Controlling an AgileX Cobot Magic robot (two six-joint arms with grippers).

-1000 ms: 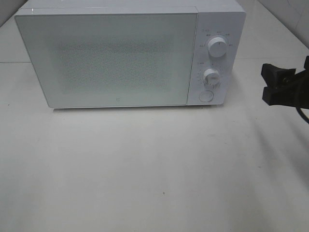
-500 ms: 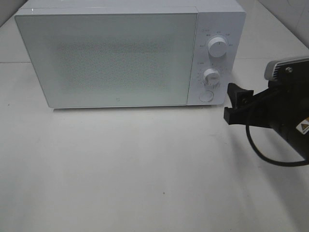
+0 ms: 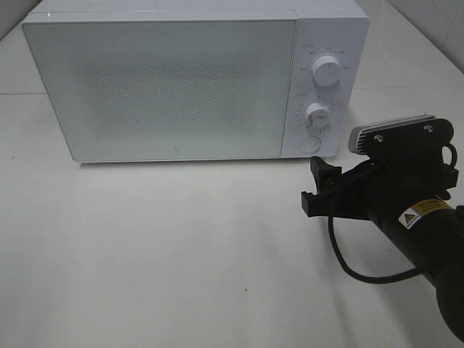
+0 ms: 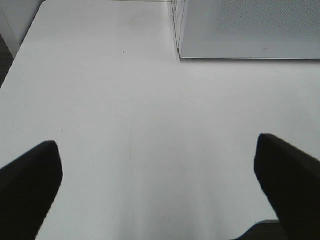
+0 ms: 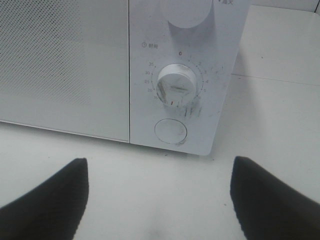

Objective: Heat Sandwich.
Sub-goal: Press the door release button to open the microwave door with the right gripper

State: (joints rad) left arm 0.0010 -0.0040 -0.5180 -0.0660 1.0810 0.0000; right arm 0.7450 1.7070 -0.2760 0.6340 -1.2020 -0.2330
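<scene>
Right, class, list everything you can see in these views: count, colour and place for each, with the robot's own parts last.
microwave: one, white, back of the table, door shut
knobs: two, white, one above the other on the microwave's right panel
button: one, white, round, below the lower knob
table: one, white, under everything
cable: one, black, looping under the right arm
right gripper: one, black, open, just in front of the button
left gripper: one, black, open, over bare table

The microwave [image 3: 159,87] stands on the table [image 3: 181,254], right gripper [image 3: 313,185] before its lower knob [image 3: 317,116].
</scene>
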